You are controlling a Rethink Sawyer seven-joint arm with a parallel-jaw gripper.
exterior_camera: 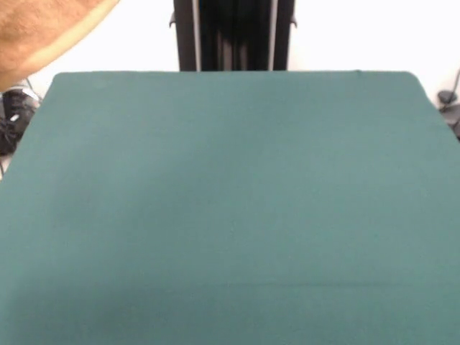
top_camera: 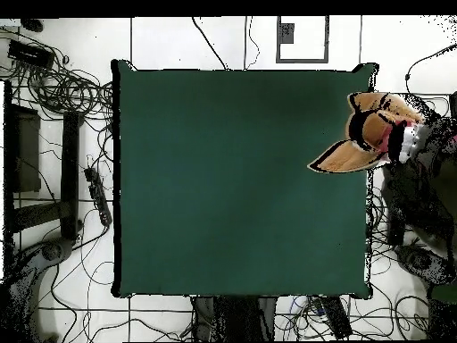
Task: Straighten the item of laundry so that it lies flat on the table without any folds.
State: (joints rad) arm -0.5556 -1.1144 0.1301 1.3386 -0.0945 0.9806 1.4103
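The orange-tan terry towel (exterior_camera: 36,32) hangs in the air at the top left corner of the front view, off the table. In the overhead view the towel (top_camera: 350,156) is bunched and held up over the table's right edge by the robot's gripper (top_camera: 397,136). The dark green table (exterior_camera: 230,201) has nothing lying on it, and it shows the same way from above (top_camera: 241,179). The robot's gripper shows in the overhead view only.
The robot's black pedestal (exterior_camera: 233,34) stands at the table's far side. The robot's arm shows off the table's right edge in the overhead view. Cables (top_camera: 71,98) and equipment lie on the floor to the left.
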